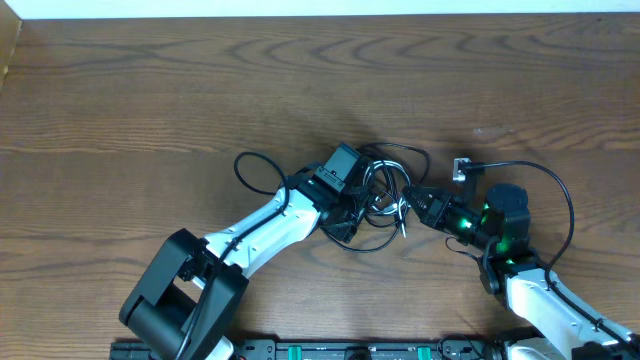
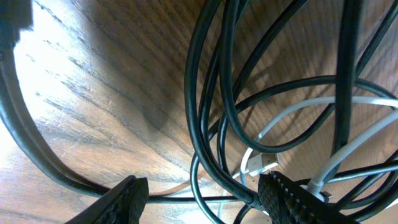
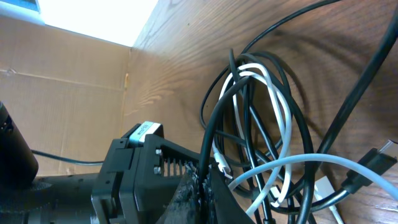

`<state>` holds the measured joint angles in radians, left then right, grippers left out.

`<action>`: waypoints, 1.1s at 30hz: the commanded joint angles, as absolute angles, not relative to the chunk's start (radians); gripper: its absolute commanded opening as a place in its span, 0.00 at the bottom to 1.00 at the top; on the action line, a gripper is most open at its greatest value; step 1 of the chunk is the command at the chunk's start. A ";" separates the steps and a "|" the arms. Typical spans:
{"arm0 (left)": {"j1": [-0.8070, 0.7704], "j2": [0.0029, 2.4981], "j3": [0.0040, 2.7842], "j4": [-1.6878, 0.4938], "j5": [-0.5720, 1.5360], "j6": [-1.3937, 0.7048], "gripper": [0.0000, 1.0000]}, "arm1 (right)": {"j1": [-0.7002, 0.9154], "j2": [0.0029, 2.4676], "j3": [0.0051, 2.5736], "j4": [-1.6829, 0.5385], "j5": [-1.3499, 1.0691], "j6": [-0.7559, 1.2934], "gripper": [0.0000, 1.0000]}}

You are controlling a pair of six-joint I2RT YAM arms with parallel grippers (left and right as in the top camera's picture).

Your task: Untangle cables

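Note:
The cables lie in one tangle at the middle of the table: several black cords and one white one. A silver plug sticks out at the right. My left gripper sits in the tangle's left side. Its jaws stand open around a bundle of black cable strands, and the right finger touches them. The white cord runs just beyond. My right gripper comes in from the right, shut on one black cable that rises from its fingertips.
A black cable loop trails left of the left arm. Another cord arcs right past the right arm. A cardboard wall stands at the table's left edge. The left gripper's body sits close beside the right fingers.

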<state>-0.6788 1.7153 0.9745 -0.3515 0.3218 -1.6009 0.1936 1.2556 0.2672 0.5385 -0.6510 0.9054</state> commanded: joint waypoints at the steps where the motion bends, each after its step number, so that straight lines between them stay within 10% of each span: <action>1: -0.678 1.734 0.966 -0.358 0.287 -1.614 0.63 | 0.189 1.248 0.275 0.538 -0.673 0.897 0.01; 27: -0.701 1.832 0.966 -0.244 0.275 -1.614 0.52 | 0.189 1.248 0.275 0.539 -0.691 0.897 0.01; 33: -0.725 1.892 0.966 -0.243 0.289 -1.633 0.22 | 0.189 1.248 0.275 0.538 -0.691 0.897 0.01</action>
